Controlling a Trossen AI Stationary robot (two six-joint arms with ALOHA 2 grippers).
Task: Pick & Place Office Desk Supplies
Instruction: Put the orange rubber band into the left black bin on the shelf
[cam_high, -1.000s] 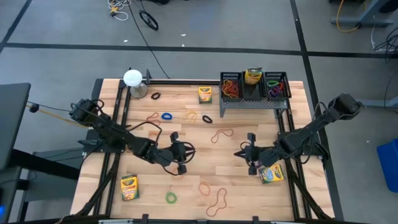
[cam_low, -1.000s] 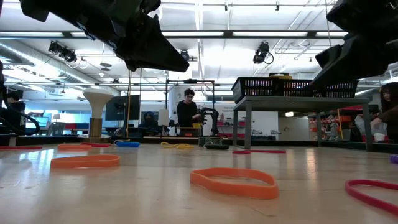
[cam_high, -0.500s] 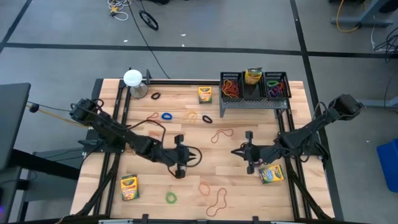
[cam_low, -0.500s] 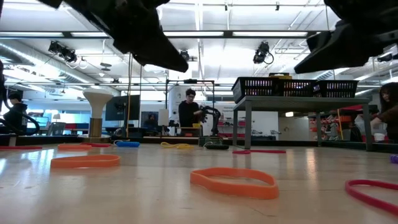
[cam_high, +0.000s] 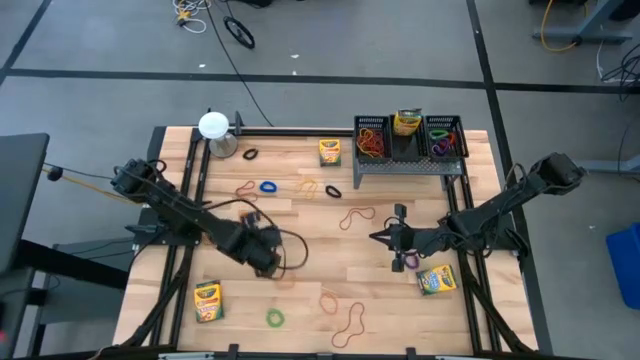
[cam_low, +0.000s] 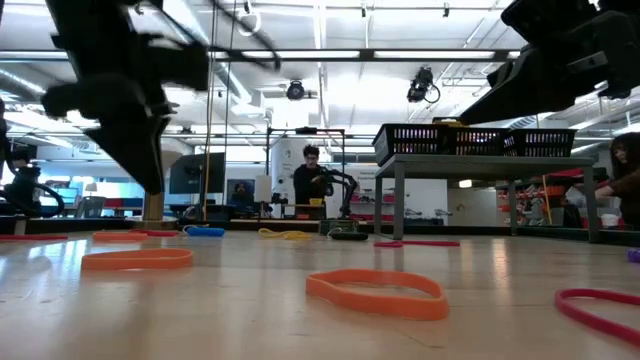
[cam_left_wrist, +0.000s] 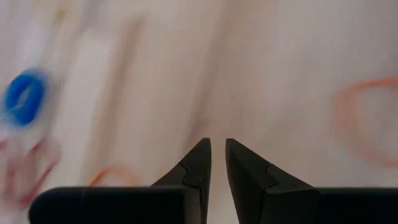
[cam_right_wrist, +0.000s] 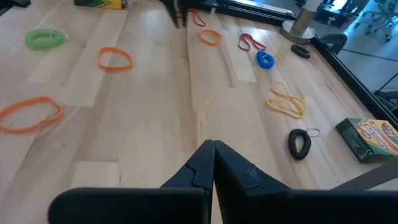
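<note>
Rubber bands lie flat and scattered on the wooden table: blue (cam_high: 268, 186), yellow (cam_high: 307, 187), red (cam_high: 356, 216), green (cam_high: 275, 317), orange (cam_high: 347, 322). Crayon boxes lie at the far middle (cam_high: 330, 152), near left (cam_high: 207, 300) and near right (cam_high: 437, 280). My left gripper (cam_high: 268, 264) points steeply down over bare wood left of centre. Its fingers (cam_left_wrist: 217, 146) stand a narrow slit apart with nothing between them. My right gripper (cam_high: 378, 238) hovers right of centre, pointing toward the table's left, shut and empty (cam_right_wrist: 213, 146).
A black wire-mesh rack (cam_high: 405, 145) at the far right holds several bands and a crayon box (cam_high: 407, 122). A white round-topped object (cam_high: 213, 126) stands at the far left. Black bands (cam_high: 333, 190) (cam_high: 250, 154) lie in the far half. Bare wood lies between the grippers.
My left gripper has tipped from nearly level to steeply downward, and its tip has drawn back toward the table's left edge; it is blurred in the low view. No band or box has moved.
</note>
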